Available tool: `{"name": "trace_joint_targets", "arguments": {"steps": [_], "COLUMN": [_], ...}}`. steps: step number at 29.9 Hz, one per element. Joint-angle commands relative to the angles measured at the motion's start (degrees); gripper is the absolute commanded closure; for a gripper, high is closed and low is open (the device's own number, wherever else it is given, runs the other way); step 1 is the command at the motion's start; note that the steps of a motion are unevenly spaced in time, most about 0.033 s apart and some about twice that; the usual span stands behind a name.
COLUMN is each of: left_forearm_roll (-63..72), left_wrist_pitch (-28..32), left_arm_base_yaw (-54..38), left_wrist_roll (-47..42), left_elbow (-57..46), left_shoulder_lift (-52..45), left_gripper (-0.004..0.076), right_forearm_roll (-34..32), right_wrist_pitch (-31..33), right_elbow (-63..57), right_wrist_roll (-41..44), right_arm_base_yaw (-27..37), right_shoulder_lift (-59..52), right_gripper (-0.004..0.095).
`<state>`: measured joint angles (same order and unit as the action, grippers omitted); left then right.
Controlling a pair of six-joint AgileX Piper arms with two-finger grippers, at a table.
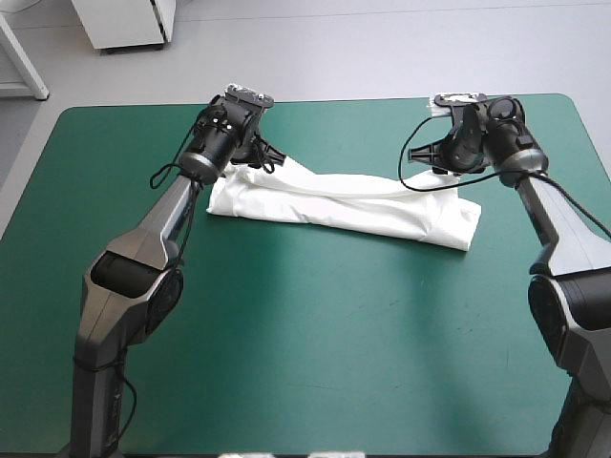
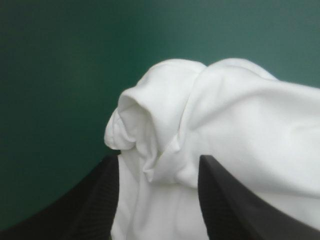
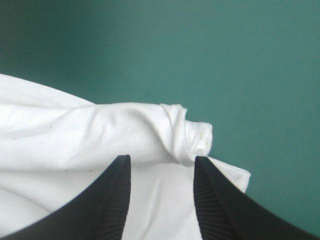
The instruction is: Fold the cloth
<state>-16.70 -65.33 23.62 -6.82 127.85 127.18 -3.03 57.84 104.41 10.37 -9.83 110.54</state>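
A: Where's the T-shirt [image 1: 344, 212]?

B: Upper middle of the high view. It's a long white band on the teal-green tabletop [image 1: 315, 343], running from upper left down a little toward the right. Its near edge lies flat, and its right end finishes in a squared corner.

A: And the far edge?

B: Lying on the table too — it runs below the left gripper [image 1: 262, 160] on one side and the right gripper [image 1: 441, 166] on the other.

A: The jaws?

B: Both pairs are open above the cloth. In the left wrist view a bunched fold shows between the black fingers [image 2: 97, 200] and bulges ahead of them. In the right wrist view white sheet fills the gap between the tips, and a rolled hem lies just ahead of them.

A: Room to move?

B: Plenty. The whole lower half of the high view is bare, from the band's near edge to the tabletop's near edge. There are bare stretches outside each arm too, toward the left and right edges. It's tighter at the top — only a narrow strip separates the grippers from the far edge.
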Motion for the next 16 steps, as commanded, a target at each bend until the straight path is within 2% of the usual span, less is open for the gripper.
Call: {"name": "trace_joint_targets", "arguments": {"steps": [1, 5, 9, 12, 16], "left_forearm_roll": [-0.5, 3.7, 9.1, 16.1, 26.2], "left_wrist_pitch": [-2.8, -5.6, -6.8, -8.0, -8.4], "left_arm_base_yaw": [-0.1, -0.1, -0.1, -0.1, 1.0], "left_wrist_roll": [0.0, 2.2, 4.5, 6.8, 11.3], "left_elbow": [5.4, 6.3, 6.3, 6.3, 6.3], "left_shoulder_lift": [-4.1, -5.5, -7.4, -8.6, -8.7], "left_gripper": [0.0349, 0.0349, 0.0353, 0.0420, 0.0524], "right_forearm_roll": [-0.7, -0.7, -1.5, -3.1, -1.4], "right_wrist_pitch": [2.6, 7.0, 7.8, 8.6, 9.0], "right_elbow": [2.4, 2.4, 1.8, 0.4, -3.1], "right_wrist_roll": [-0.5, -1.4, -1.4, -1.5, -1.6], "right_arm_base_yaw": [0.4, 0.4, 0.4, 0.9, 4.1], "right_shoulder_lift": [-4.0, -5.8, -9.4, -13.1, -18.2], "right_gripper": [0.0508, 0.0508, 0.0508, 0.0508, 0.0513]}}
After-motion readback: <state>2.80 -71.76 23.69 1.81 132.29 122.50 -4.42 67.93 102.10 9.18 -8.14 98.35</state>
